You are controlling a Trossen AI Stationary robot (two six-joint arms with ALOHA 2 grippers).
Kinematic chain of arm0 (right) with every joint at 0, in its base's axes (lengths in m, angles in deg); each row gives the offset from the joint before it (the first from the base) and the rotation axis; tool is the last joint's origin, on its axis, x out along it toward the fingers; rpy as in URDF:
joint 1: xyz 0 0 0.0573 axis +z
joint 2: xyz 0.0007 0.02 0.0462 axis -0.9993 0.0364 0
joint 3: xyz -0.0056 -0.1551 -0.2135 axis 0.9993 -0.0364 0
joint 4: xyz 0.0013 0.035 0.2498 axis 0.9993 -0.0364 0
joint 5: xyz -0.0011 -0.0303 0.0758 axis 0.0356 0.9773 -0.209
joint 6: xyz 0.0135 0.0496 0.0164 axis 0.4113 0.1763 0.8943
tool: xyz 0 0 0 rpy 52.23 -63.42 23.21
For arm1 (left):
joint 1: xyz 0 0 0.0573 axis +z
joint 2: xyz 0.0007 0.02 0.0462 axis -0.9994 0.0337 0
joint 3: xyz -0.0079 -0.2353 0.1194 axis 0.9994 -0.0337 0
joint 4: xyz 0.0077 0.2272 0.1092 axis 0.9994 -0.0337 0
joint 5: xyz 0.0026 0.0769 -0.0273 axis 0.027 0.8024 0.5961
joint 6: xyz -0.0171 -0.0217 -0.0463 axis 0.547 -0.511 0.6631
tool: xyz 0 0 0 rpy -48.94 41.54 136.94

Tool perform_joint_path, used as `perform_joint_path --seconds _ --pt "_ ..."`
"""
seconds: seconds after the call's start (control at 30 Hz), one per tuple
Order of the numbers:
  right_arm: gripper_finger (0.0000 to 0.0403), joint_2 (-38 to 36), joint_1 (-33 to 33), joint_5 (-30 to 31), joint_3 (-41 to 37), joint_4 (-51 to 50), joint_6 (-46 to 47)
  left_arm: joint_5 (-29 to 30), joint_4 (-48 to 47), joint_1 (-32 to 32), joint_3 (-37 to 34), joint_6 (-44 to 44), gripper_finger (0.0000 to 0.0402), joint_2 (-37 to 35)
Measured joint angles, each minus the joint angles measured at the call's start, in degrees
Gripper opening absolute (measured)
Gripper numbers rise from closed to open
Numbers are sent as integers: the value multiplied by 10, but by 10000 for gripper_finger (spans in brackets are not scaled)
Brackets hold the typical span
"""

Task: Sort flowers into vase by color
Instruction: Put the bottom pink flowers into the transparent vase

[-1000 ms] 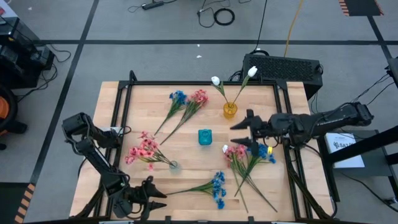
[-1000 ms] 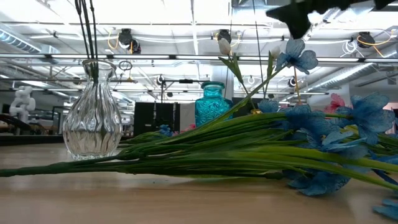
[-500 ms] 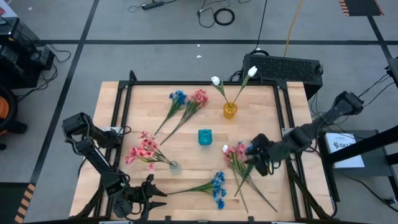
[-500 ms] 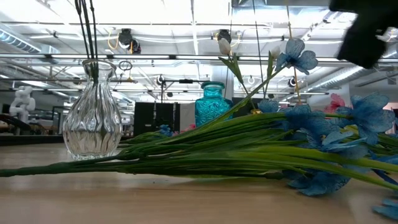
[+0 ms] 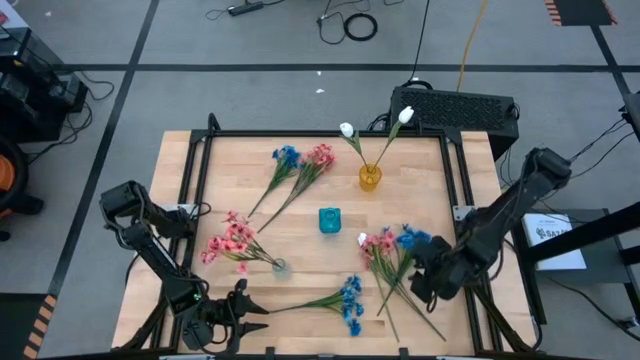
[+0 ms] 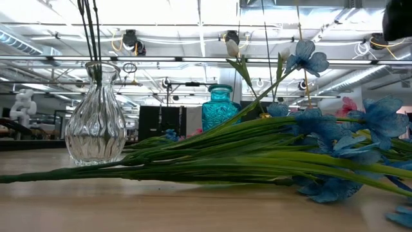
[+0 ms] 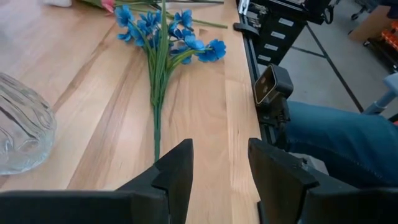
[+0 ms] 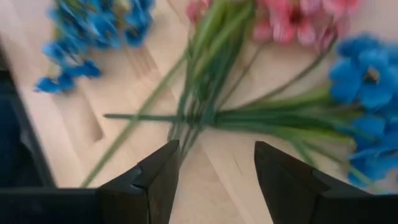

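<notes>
White buds [image 5: 347,130] stand in the yellow vase [image 5: 370,178]; pink flowers [image 5: 229,241] in the clear vase [image 5: 279,267]; the teal vase [image 5: 330,220] looks empty. The right fingers [image 8: 289,180] are spread above crossed stems [image 8: 205,118]. The left fingers [image 7: 177,171], also apart, face a blue spray [image 7: 163,37], beyond which only that wrist shows a person's leg [image 7: 339,134].

- The right hand [image 5: 428,280], fingers apart, hangs over crossed green stems [image 8: 205,118] with pink and blue blossoms.
- Bare wooden bench [image 5: 300,255] lies between the teal glass vase [image 5: 330,220] and the clear glass vase [image 5: 280,267].

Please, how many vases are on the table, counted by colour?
Yellow vase: 1
Teal vase: 1
Clear glass vase: 1
Total: 3 vases
</notes>
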Motion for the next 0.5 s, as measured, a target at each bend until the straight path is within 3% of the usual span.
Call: perform_joint_path --seconds 0.5 --pt "199 179 47 -17 67 7 50 26 -2 0 0 1 159 0"
